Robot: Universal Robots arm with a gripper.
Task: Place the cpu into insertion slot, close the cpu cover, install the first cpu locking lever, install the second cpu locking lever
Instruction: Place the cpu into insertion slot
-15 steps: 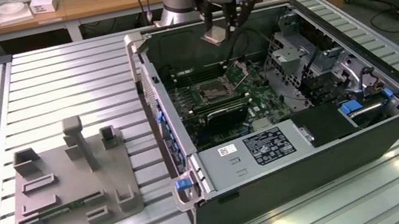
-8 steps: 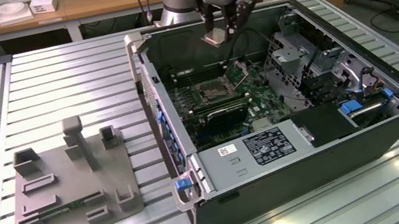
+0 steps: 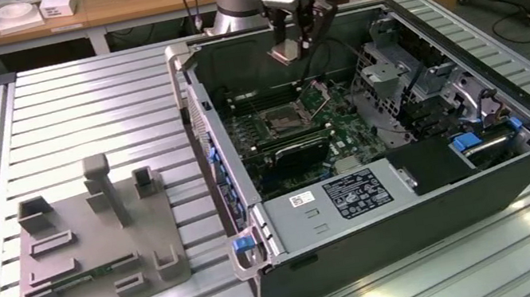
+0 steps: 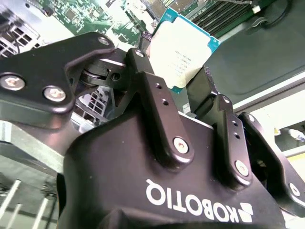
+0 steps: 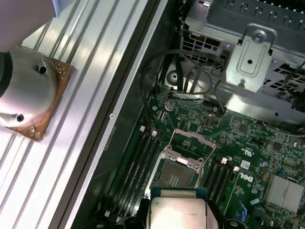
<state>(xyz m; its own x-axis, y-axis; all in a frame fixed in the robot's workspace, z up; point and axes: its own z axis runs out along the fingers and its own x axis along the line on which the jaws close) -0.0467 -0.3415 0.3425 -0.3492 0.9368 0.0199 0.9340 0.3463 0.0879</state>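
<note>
- The cpu (image 3: 284, 52) is held clamped by its edges between the jaws. It hangs above the open computer case (image 3: 419, 231), close to the case's far wall in the exterior view.
- The insertion slot (image 5: 174, 174) lies bare on the motherboard (image 5: 248, 138), well below the chip and roughly straight under it. The chip is judged to be roughly over it but not lowered to it yet.
- The cpu cover (image 5: 190, 142) stands raised on its hinge, at the slot's side toward the exterior view's right. A chip or jaw brought down too close to that side could be caught on the lifted frame.
- If the chip is lowered slightly turned or shifted, its corners could ride on the slot's metal rim. The fine contacts beneath could then be bent.
- Only thin edges are gripped, so a tilt or slip between the jaws is possible. A chip released askew could be left sitting crooked or be dropped onto the board.
- The memory slots (image 5: 138, 164) flank the slot closely. Jaws opened wide at release could be knocked against them or against the rim.
</note>
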